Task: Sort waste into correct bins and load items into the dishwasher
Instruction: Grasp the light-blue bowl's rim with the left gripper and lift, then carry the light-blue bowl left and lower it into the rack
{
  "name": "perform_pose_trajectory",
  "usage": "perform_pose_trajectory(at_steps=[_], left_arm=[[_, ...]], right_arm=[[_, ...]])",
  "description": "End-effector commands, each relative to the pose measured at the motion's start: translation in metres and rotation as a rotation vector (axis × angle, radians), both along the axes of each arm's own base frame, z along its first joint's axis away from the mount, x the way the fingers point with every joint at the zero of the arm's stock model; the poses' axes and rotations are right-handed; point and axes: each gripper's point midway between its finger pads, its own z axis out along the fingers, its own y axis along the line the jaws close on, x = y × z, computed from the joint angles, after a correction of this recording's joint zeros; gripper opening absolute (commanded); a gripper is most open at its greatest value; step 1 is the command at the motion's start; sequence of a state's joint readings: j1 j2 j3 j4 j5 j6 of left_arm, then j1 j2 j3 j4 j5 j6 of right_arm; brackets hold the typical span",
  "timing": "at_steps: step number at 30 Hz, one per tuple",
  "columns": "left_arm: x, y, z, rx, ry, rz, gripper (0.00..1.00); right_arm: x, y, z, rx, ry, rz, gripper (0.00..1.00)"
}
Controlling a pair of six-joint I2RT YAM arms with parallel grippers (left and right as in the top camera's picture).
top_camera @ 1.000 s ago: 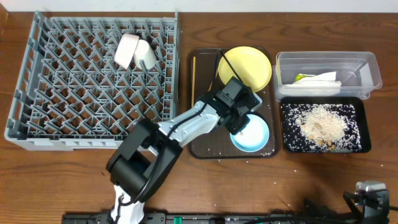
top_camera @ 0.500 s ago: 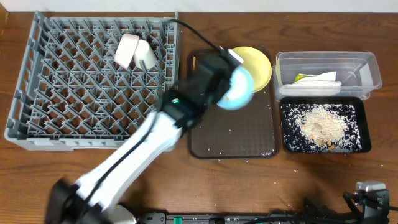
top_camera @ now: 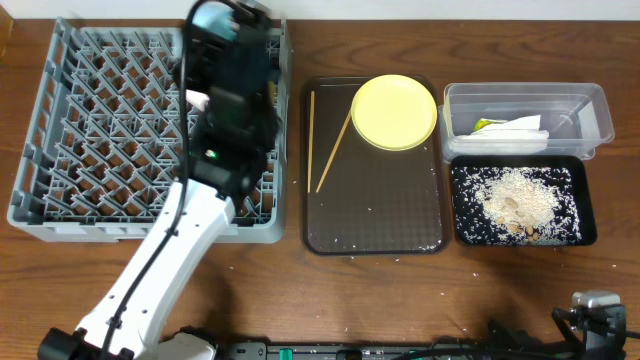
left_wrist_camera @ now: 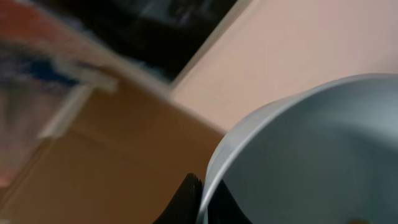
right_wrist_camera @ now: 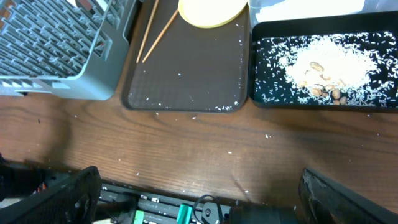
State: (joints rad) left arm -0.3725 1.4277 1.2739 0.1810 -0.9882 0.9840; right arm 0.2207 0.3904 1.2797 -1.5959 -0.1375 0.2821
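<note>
left hand (left_wrist_camera: 200, 196) pinching rim of light blue bowl (left_wrist_camera: 311, 143), raised over far side of dish rack (top_camera: 100, 120). bring down slowly, tip bowl onto edge between pegs (top_camera: 130, 95), seat before letting go. right hand (right_wrist_camera: 199, 193) wide, empty.

Light blue bowl (left_wrist_camera: 311, 143) aloft over grey dish rack (top_camera: 100, 130)

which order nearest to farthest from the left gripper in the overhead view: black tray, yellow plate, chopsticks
1. chopsticks, left part of the brown tray
2. yellow plate, brown tray's top right corner
3. black tray, far right of the table
</note>
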Motion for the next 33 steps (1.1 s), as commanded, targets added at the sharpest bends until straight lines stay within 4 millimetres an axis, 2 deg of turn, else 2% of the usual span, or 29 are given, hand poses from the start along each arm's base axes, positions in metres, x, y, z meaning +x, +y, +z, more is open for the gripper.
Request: perform_pose_trajectory(at_steps=[1, 6, 11, 21, 28, 33], left_arm=[[-0.004, 0.034, 0.001, 0.128, 0.104, 0.136, 0.07], [0.002, 0.067, -0.019, 0.163, 0.183, 0.232, 0.08], [0.01, 0.084, -0.047, 0.186, 0.266, 0.289, 0.07], [0.022, 0.088, -0.099, 0.249, 0.406, 0.392, 0.07], [0.017, 0.063, -0.119, 0.292, 0.454, 0.347, 0.07], [0.007, 0.06, -0.153, 0.333, 0.534, 0.314, 0.08]], right_arm=[[0.001, -0.002, 0.0, 0.003, 0.0, -0.024, 0.99], [0.001, -0.002, 0.0, 0.003, 0.0, -0.024, 0.99], [0.001, -0.002, 0.0, 0.003, 0.0, -0.024, 0.99], [0.001, -0.002, 0.0, 0.003, 0.0, -0.024, 0.99], [0.001, -0.002, 0.0, 0.003, 0.0, -0.023, 0.99], [0.001, -0.002, 0.0, 0.003, 0.0, -0.024, 0.99]])
